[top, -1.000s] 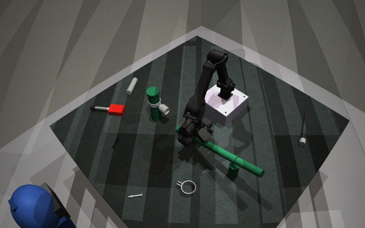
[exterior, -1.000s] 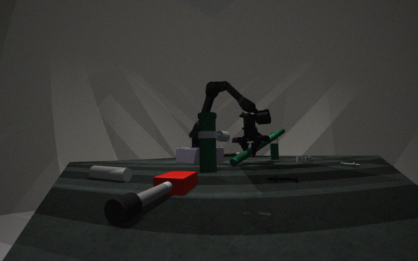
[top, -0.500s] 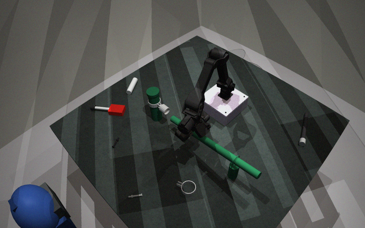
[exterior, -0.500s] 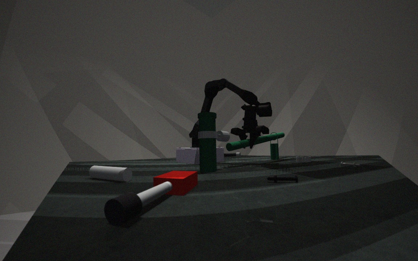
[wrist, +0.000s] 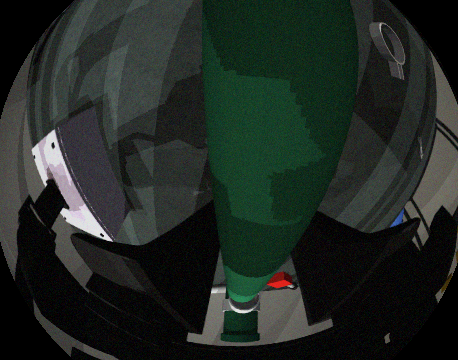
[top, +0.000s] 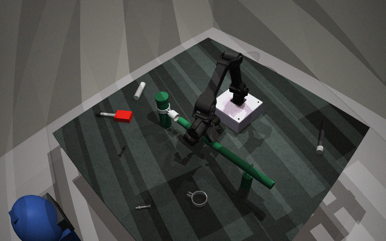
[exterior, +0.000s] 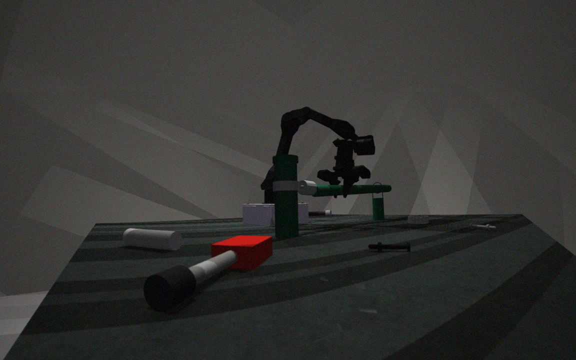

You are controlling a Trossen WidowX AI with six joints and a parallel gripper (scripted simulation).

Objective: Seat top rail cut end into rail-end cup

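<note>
The green rail [top: 233,157] [exterior: 366,189] [wrist: 274,150] is nearly level, through the loop cap [exterior: 377,183] on the small post [top: 246,181] [exterior: 377,209]. My gripper [exterior: 340,192] is shut on the rail between its cut end and the loop. The pale rail-end cup [top: 174,115] [exterior: 308,188] [wrist: 245,309] hangs from the brace band [exterior: 284,185], high on the big green post [top: 165,122] [exterior: 286,214] [wrist: 240,324]. In the top view, the cut end faces the cup's mouth with a small gap. The exterior view overlaps them. The cup's inside is hidden.
A red-headed mallet [top: 123,116] [exterior: 247,251] and white cylinder [top: 139,90] [exterior: 152,239] lie left of the big post. The pale base box [top: 233,119] [exterior: 258,214] stands beside the rail. A loose band [top: 199,198], two bolts [top: 122,150] [top: 143,207] and a dark rod [top: 321,136] lie around.
</note>
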